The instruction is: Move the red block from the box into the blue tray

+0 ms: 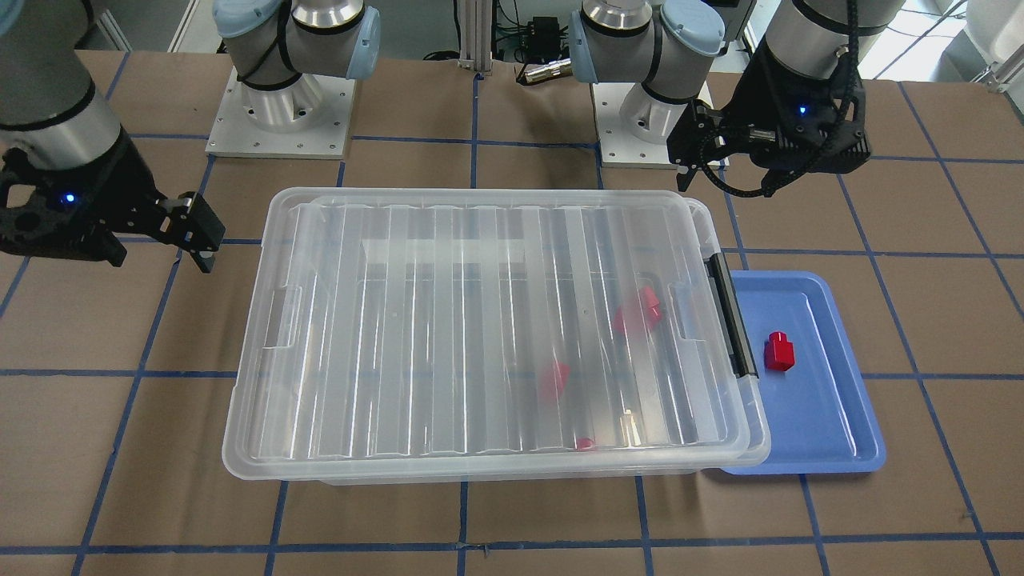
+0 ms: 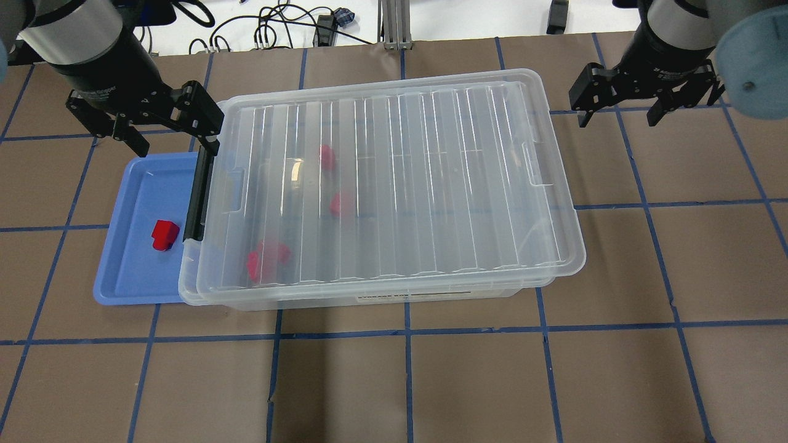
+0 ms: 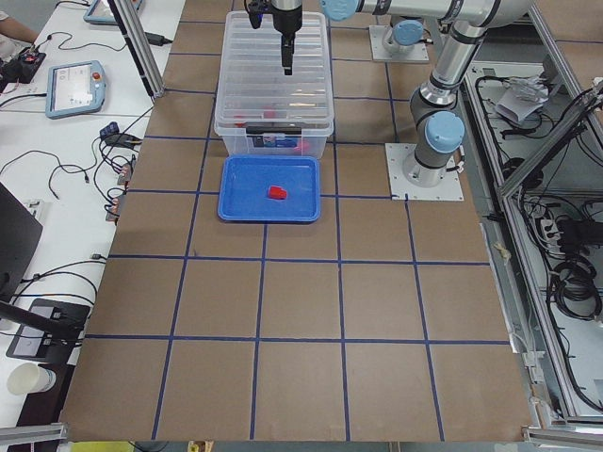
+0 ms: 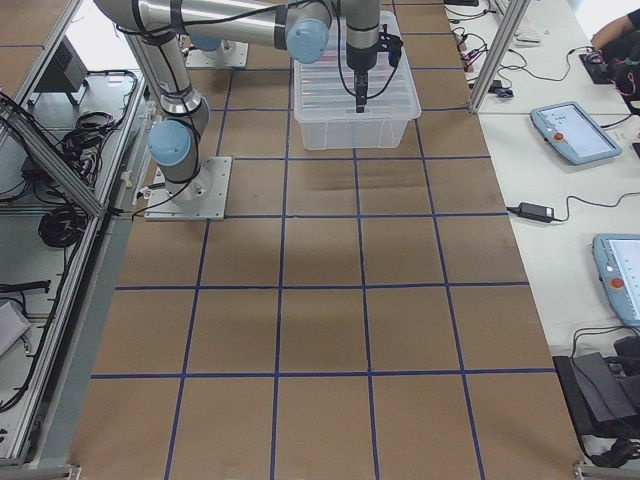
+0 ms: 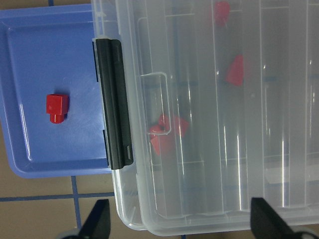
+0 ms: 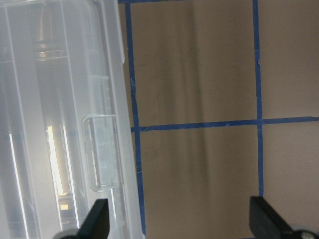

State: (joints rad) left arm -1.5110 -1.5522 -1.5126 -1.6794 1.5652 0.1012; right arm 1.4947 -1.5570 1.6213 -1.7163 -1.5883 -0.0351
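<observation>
The red block [image 2: 165, 235] lies in the blue tray [image 2: 132, 277], also seen in the left wrist view [image 5: 56, 107] and the front view [image 1: 778, 352]. The tray [image 1: 832, 432] is tucked partly under the latch end of the box [image 2: 431, 184]. The box's clear ribbed lid is on, with the black latch [image 2: 197, 197] at the tray end. My left gripper [image 2: 175, 143] hangs open and empty above the box's latch-end corner and the tray's far edge. My right gripper [image 2: 619, 117] is open and empty above the table beyond the box's other end.
At least four other red pieces [image 2: 266, 261] [image 2: 340, 204] [image 2: 327, 157] lie inside the closed box. The table is brown board with blue tape lines [image 2: 406, 332]. The two arm bases [image 1: 280, 112] stand behind the box.
</observation>
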